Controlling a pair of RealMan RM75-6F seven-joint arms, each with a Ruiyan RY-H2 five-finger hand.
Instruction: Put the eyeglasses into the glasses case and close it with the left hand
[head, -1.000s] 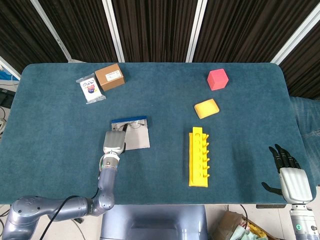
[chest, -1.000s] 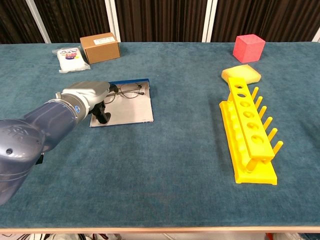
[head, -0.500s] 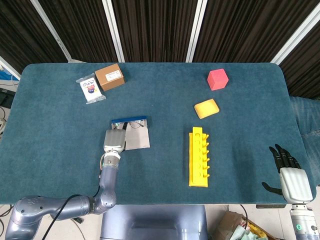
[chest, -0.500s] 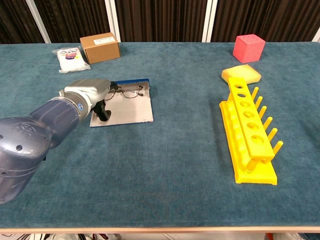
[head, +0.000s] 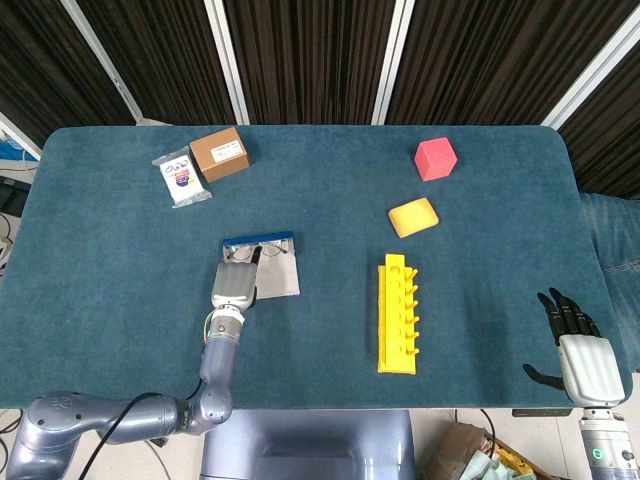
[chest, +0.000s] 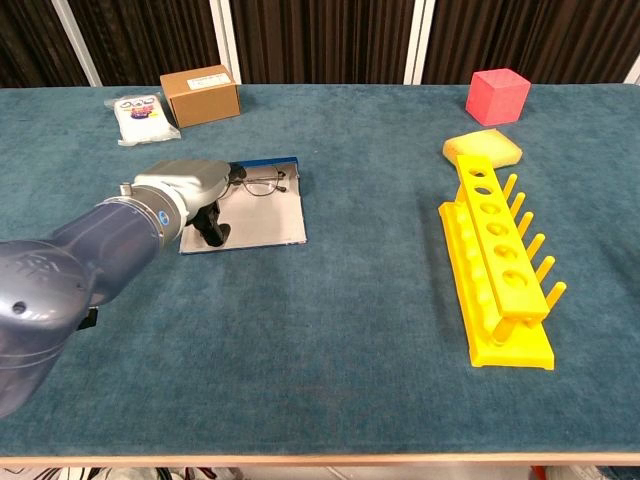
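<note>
Left hand (chest: 190, 190) rests over the open glasses case (chest: 262, 215), fingers curled; whether it grips the eyeglasses (chest: 258, 181) cannot be told. Right hand (head: 577, 345) hangs apart, empty. A careless push could slide the eyeglasses off the case.

Left robot hand (head: 233, 285) shifted slightly right over glasses case (head: 276, 277).

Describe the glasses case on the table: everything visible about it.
The glasses case lies open and flat on the blue tabletop, left of centre. It shows a pale grey inner panel with a blue strip along its far edge. The eyeglasses, thin dark wire frames, lie on its far part beside that strip. The left hand covers its left side, dark fingers reaching down onto the grey panel. Whether the hand grips the case cannot be told.
</note>
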